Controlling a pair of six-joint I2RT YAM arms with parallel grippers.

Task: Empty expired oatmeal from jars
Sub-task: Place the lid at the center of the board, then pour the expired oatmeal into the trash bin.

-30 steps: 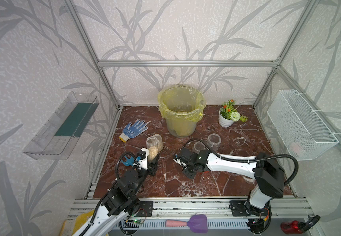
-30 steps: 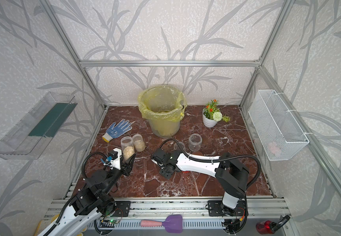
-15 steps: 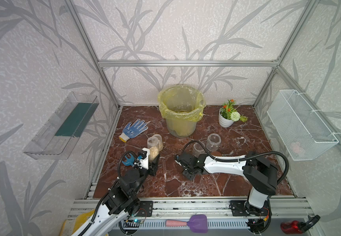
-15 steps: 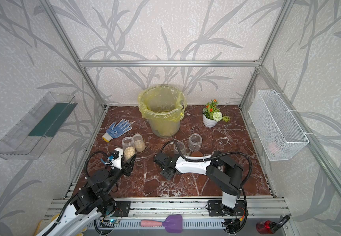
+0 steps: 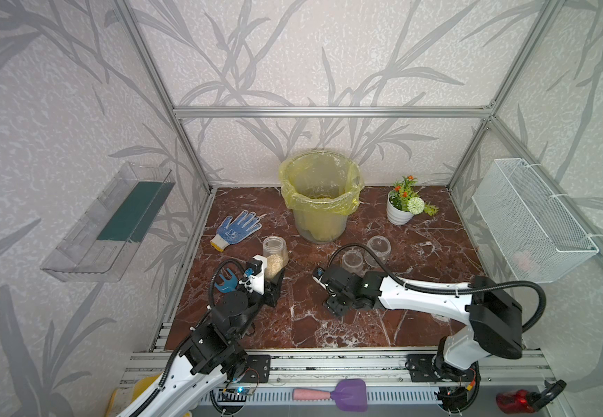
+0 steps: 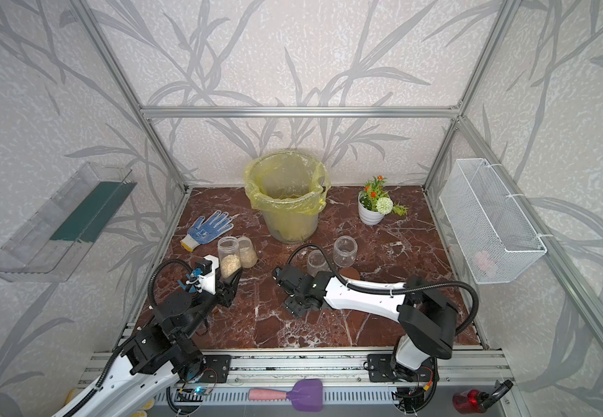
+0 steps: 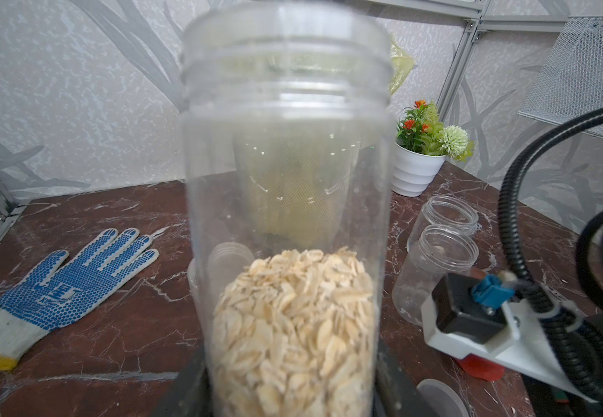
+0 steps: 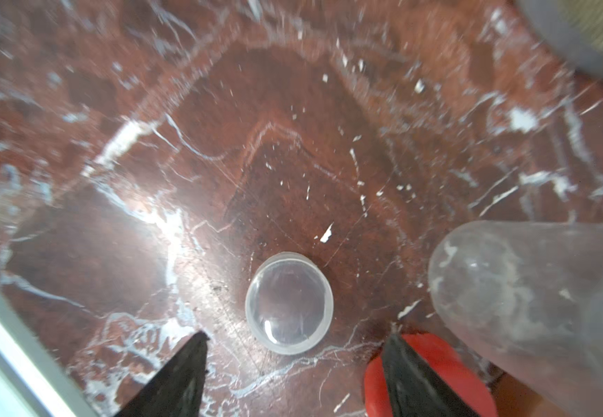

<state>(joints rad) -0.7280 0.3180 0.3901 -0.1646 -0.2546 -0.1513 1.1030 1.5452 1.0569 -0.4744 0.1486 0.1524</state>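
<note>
My left gripper is shut on a slim clear jar with no lid, standing upright at the table's front left. The oatmeal fills its lower half. A second jar with oatmeal stands just behind it. Two empty open jars stand near the middle. My right gripper is open and points down at the table, with a clear lid lying flat just beyond its fingertips. A red lid lies under one finger. A brown lid rests beside the arm.
A large bin with a yellow bag stands at the back centre, holding some oatmeal. A white flower pot is at the back right and a blue-dotted glove at the back left. A wire basket hangs on the right wall.
My right gripper has opened and the clear lid now lies free on the table. The left gripper still holds its jar in the same place.
</note>
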